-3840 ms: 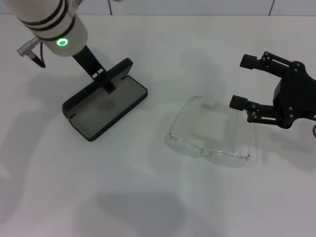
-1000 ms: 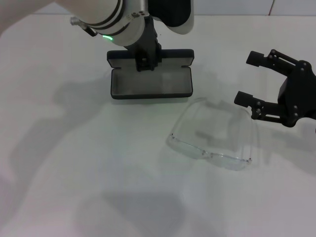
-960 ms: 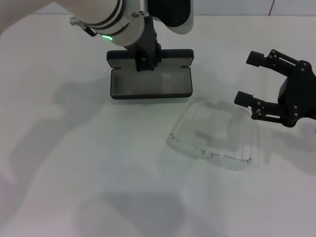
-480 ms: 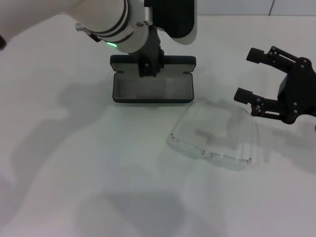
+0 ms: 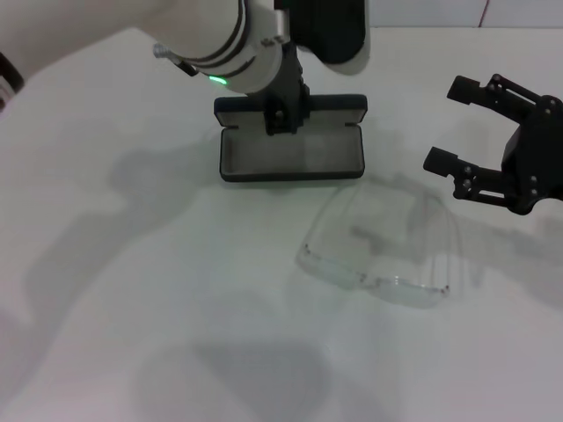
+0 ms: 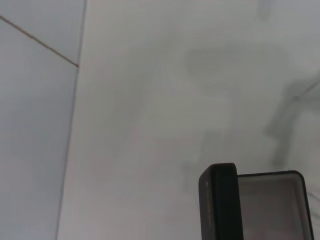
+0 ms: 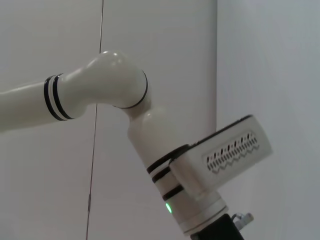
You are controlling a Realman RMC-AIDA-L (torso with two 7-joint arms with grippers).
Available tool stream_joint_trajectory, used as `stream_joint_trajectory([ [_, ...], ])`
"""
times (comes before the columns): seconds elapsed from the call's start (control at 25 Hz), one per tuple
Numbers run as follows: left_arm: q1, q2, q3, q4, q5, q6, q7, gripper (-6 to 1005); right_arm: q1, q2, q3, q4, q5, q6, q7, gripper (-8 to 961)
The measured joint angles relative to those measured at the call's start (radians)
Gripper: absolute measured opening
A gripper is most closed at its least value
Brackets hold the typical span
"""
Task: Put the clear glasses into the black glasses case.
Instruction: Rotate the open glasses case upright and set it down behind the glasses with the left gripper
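White and matte, the counter (image 5: 132,290) in the head view carries the rectangular hard black glasses case (image 5: 291,145), which lies open with its long axis running left to right, the raised lid on the far side and the light grey lining facing up. No lettering can be read on it. The left gripper (image 5: 283,119) grips the lid's middle, jaws closed on it, and the white arm with a green light hides part of the lid. Just in front and to the right lie the clear, colourless plastic glasses (image 5: 378,242), apart from the case, lenses toward the near edge, arms pointing away. The black right gripper (image 5: 457,127) hovers to their right, jaws wide apart and holding nothing.

The left wrist view shows one end of the case (image 6: 222,202), its lid edge and grey lining above the pale counter (image 6: 150,100).

The right wrist view shows only the left arm with its green light against a white wall.
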Motion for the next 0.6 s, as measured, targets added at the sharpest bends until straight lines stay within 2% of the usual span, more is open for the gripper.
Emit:
stream_joint_trajectory([
  [0.32, -0.001, 0.0, 0.009, -0.014, 0.047, -0.014, -0.003, 224, -0.001, 0.001, 0.0, 0.001, 0.0, -0.002, -0.001, 844],
  [0.6, -0.001, 0.0, 0.01, -0.023, 0.026, -0.014, 0.0, 227, -0.001, 0.002, 0.0, 0.001, 0.0, -0.002, -0.003, 843],
])
